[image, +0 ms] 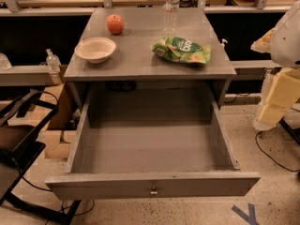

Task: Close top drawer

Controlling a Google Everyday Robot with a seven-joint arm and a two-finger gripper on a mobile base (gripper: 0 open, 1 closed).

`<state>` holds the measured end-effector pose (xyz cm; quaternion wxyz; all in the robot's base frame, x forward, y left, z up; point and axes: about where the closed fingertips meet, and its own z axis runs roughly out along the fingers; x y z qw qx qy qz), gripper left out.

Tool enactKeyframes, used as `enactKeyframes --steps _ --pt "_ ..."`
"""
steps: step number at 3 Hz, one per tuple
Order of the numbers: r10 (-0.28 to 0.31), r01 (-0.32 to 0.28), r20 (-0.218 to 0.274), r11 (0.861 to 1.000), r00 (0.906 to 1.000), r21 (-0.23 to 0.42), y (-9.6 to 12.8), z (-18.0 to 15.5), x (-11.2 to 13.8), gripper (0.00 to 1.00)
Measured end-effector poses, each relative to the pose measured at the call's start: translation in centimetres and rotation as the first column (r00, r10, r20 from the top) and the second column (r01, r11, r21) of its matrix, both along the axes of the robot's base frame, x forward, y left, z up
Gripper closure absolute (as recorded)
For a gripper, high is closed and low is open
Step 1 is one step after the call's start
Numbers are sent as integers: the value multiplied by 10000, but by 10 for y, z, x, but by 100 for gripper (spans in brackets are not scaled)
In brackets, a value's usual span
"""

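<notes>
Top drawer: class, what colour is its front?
The top drawer front is grey, best in the camera view; the gripper sits at the right edge, apart.

Cropped and hidden
The gripper (276, 102) sat blurred at the right edge, partly cut off; the open top drawer (152, 185) hid the cabinet front beneath it.

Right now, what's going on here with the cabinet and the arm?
The top drawer stands pulled far out and empty, with nothing touching it. The gripper hangs at the right edge of the view, clear of the drawer. On the cabinet top sit an apple, a bowl, a water bottle and a green snack bag. Closing has not yet begun.
</notes>
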<state>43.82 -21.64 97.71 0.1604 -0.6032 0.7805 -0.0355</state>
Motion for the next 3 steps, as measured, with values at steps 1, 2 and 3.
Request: enactKeyframes --steps 1,2,3 --pt "0 0 0 10000 10000 0 0 0 0 0" --pt "60 -64 141 9996 9999 279 0 -14 -2 0" --pt "149 -177 240 9923 9996 1225 2 -67 -18 18"
